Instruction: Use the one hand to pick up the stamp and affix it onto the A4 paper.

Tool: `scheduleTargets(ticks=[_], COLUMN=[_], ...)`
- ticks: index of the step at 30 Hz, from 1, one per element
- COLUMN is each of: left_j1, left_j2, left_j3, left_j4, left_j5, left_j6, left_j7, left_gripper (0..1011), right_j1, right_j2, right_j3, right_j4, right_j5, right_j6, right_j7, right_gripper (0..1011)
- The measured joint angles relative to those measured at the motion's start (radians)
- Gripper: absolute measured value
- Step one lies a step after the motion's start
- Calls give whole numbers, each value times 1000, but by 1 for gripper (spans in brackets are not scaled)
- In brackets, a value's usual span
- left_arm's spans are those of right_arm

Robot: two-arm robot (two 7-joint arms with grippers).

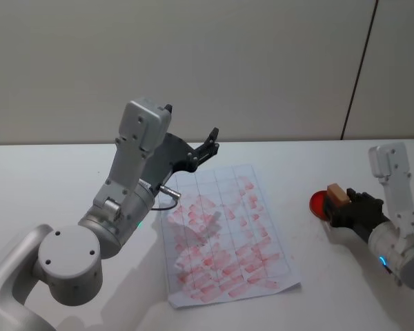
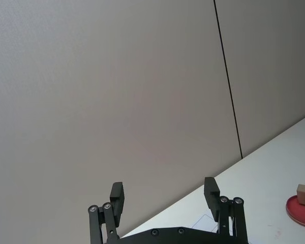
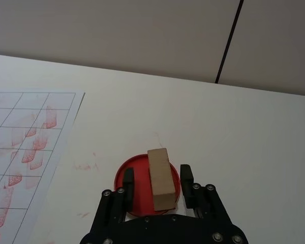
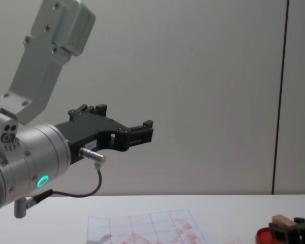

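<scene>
White table (image 1: 48,172): red ink pad (image 3: 137,190) under stamp (image 3: 160,179).

red ink pad dish (image 3: 142,188): round, on table between fingers | white table (image 1: 310,289) | grey wall panels (image 1: 193,62), dark seam

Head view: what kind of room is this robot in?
Probably a robot test room or lab: a bare white table, plain wall panels, and a practice paper covered in red stamp marks beside a red ink pad.
</scene>
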Motion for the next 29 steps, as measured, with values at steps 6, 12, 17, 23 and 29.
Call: scheduleTargets(ticks=[6, 12, 17, 23, 29], left_j1=[0, 0, 0, 0, 0], left_j2=[0, 0, 0, 0, 0], left_j3=[0, 0, 0, 0, 0], left_j4=[0, 0, 0, 0, 0], left_j5=[0, 0, 0, 0, 0], left_j6=[0, 0, 0, 0, 0], left_j7=[0, 0, 0, 0, 0], left_gripper=[1001, 1001, 1002, 1001, 1001], right_j1=[-3, -18, -39, -69, -96], right_j2=[1, 8, 20, 41, 62], right_j3=[1, 6, 14, 28, 44], right_j4=[0, -21, -51, -92, -126], right_j5=[0, 1, 4, 11, 20], right_j6=[-39, -87, -144, -218, -293], right_j7=[4, 5, 4, 4, 4], right_gripper=[684, 836, 982, 1001, 1001])
